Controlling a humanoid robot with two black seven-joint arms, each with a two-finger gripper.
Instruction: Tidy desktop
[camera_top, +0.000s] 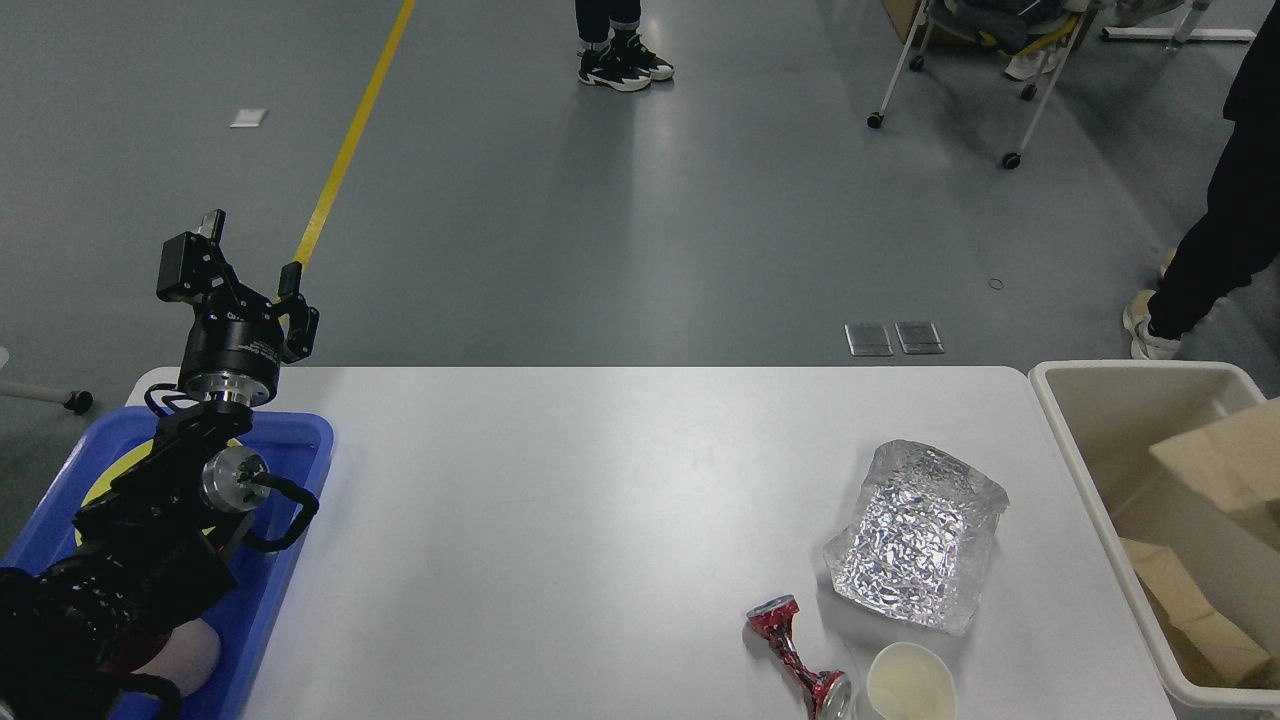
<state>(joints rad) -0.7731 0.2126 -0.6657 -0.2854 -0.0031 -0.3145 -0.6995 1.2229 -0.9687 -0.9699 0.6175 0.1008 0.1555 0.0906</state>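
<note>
You're looking down on the bench (600, 520), the big white desktop filling the near half of the view, and the clutter is all sitting at its near right: a crumpled foil tray (915, 535), a crushed red can (797, 658) just left of a paper cup (908, 685) at the near edge. Your left gripper (240, 285) is hanging raised over the far left corner, above the blue tray (295, 440), its jaws parted and holding nothing. Your right gripper isn't showing in this view at all.

By my reading, a brown paper piece is already being let go into the bin, so you're choosing a next target. The beige bin (1075, 440) is standing at the bench's right end with cardboard pieces (1210, 470) in it, and that looks like the home for the rubbish. The left arm is well apart from all three items, so the right arm would likely be the shorter reach.

If you're going for the foil tray, be coming in on one edge and closing gently, since foil is probably going to buckle and slip. The can and cup are sitting almost touching, so be approaching the can from its far end to avoid knocking the cup off the near edge.

Be watching the right side too: a person in dark trousers (1225, 210) is standing just beyond the bin.
</note>
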